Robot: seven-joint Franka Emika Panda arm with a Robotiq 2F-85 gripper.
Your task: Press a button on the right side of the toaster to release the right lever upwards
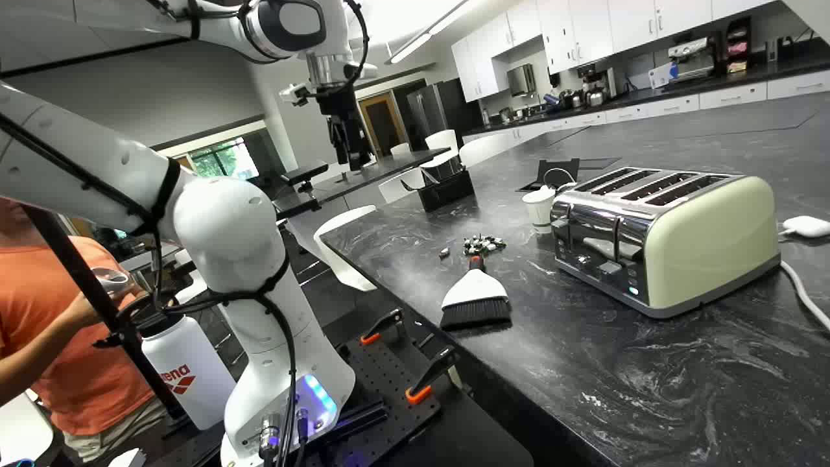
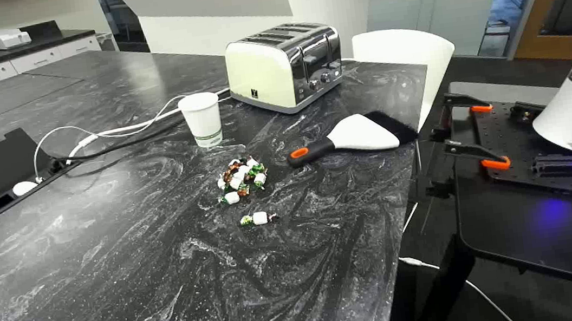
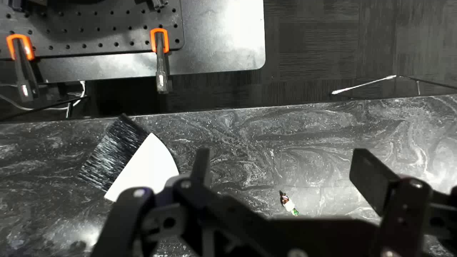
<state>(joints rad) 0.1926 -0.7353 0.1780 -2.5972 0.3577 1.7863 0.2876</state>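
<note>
The wide four-slot toaster with pale cream rounded sides and chrome top (image 1: 674, 240) stands upright on the black, white-veined counter (image 2: 114, 269), lower than the black two-fingered gripper (image 3: 282, 160) and well apart from it. The toaster's chrome end panel with dark controls (image 2: 317, 66) faces the robot's side of the counter. In an exterior view the gripper hangs high in the air, fingertips down; in the wrist view its black fingers (image 3: 371, 178) are spread wide. Through the gap between them, a single white candy with green and brown wrapper ends (image 3: 288, 203) shows on the counter below.

The white jointed arm (image 1: 227, 227) rises from its blue-lit base (image 1: 272, 392), leans back out of the picture and comes in again along the top, its wrist bent downward.

A hand brush with flared white head, black bristles and dark handle (image 2: 362, 133) lies near the toaster, bristles at the counter's edge. Beside its handle lies a small heap of similar candies (image 2: 241, 177).
</note>
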